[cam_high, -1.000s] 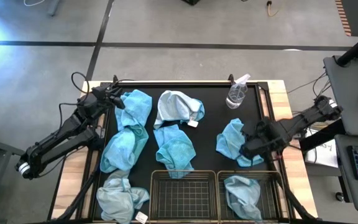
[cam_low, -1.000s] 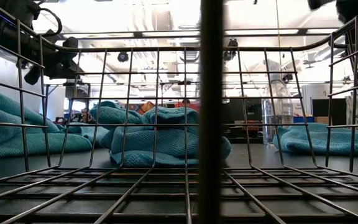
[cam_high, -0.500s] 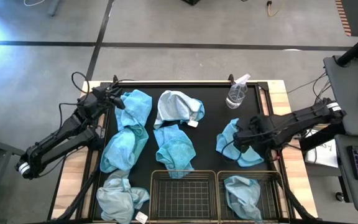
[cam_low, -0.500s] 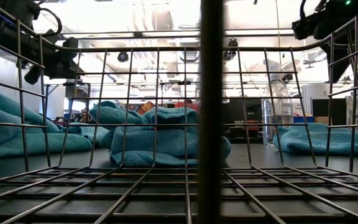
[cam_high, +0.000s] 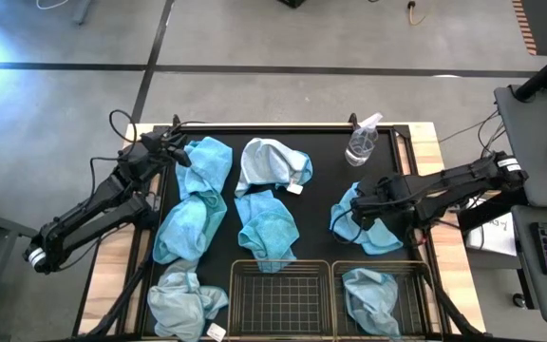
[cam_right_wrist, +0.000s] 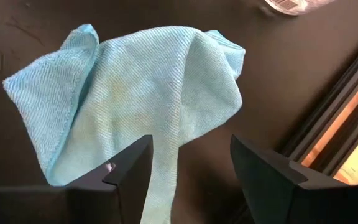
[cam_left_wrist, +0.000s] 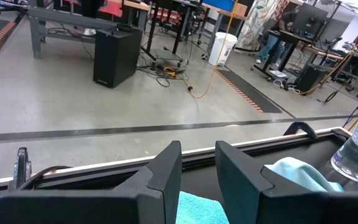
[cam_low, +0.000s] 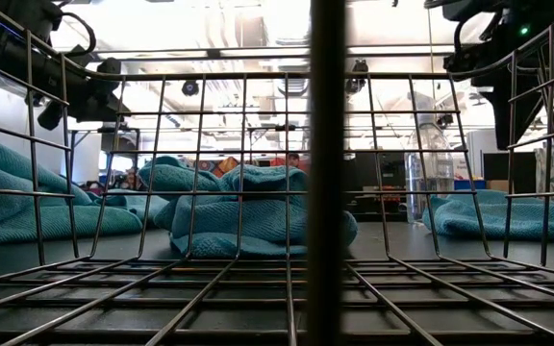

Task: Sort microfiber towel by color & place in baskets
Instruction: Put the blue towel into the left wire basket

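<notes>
spray bottle (cam_high: 362,142) near far edge, bare mat (cam_high: 321,190) between towels

Right pincer (cam_high: 357,211) gapes wide; left pincer (cam_high: 180,152) parked, fingers slightly apart.

A robotics lab or workshop: bare grey concrete floor (cam_left_wrist: 73,99) crossed by dark tape lines, metal-framed workbenches (cam_left_wrist: 61,25) at twelve o'clock, an orange cable (cam_left_wrist: 213,81) trailing across the floor, a black speaker-like box (cam_left_wrist: 114,56), ceiling strip lights (cam_low: 258,38).
</notes>
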### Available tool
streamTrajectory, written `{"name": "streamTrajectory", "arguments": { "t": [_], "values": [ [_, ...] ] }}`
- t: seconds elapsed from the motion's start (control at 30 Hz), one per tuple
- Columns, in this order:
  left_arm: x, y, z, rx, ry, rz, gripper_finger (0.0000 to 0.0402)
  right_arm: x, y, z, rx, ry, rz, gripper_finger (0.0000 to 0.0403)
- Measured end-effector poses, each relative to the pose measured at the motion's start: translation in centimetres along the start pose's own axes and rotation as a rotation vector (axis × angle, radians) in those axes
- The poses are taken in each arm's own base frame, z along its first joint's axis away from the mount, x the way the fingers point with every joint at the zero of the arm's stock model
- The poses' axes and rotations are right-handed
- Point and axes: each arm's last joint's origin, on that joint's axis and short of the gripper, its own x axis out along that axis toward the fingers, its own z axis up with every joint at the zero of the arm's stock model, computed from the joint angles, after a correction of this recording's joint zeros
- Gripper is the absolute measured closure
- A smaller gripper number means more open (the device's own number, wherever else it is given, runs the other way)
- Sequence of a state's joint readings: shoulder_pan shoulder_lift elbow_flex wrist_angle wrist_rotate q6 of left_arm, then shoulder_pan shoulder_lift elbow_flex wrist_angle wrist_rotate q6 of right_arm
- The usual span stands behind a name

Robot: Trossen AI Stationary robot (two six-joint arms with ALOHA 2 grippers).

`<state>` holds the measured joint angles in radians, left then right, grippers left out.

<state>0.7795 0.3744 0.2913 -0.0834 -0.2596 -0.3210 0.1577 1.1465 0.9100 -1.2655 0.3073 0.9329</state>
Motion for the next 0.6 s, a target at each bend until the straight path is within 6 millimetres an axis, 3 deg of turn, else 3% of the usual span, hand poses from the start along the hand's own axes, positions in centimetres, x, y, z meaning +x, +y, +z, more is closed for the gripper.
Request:
{"name": "streamTrajectory", "arguments": {
  "t": [0.4,0.6],
  "values": [
    [0.0,0.1,-0.2,0.029,0.018,0.005,0.0318,3.2,0.7,-0.9,0.014,0.015,0.070,0.0190],
    [0.0,0.1,-0.2,0.031,0.023,0.007,0.0318,3.9,0.7,-1.1,0.017,0.010,0.067,0.0190]
  ]
}}
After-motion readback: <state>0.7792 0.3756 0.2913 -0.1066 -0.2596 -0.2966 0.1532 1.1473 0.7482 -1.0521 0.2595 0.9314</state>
